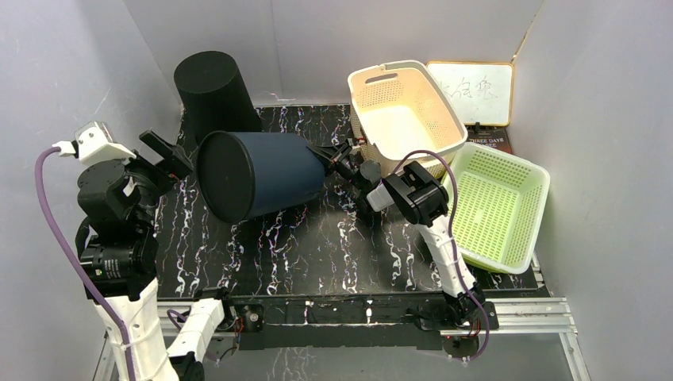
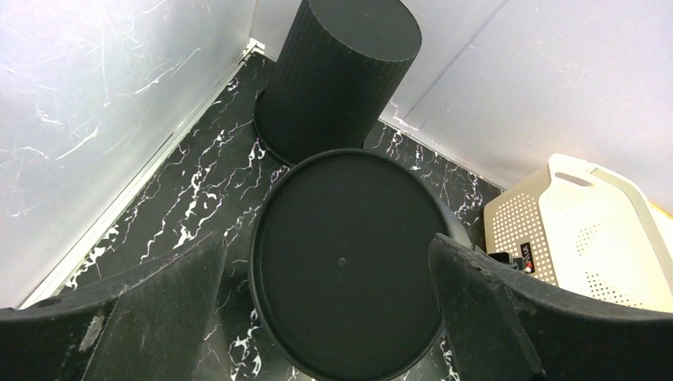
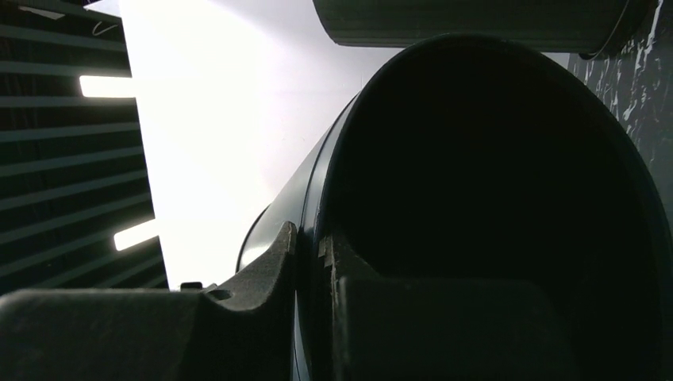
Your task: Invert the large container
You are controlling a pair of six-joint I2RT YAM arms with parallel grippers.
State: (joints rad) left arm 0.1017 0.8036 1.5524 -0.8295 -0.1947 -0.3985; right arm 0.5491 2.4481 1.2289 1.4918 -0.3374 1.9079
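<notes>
You had the large container [image 1: 262, 175] tipped onto its side on the table [image 1: 317, 246] (roughly halfway over). Your right pincer [image 1: 332, 160] clamped its rim, while the left pincer [image 1: 168, 155] gaped wide, empty, by its base.

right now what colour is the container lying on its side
Dark navy container, top external view.

top view: bright, even
right wrist: glare blown out left of right gripper [image 3: 311, 252], large container [image 3: 492, 198] pitch black inside
</notes>
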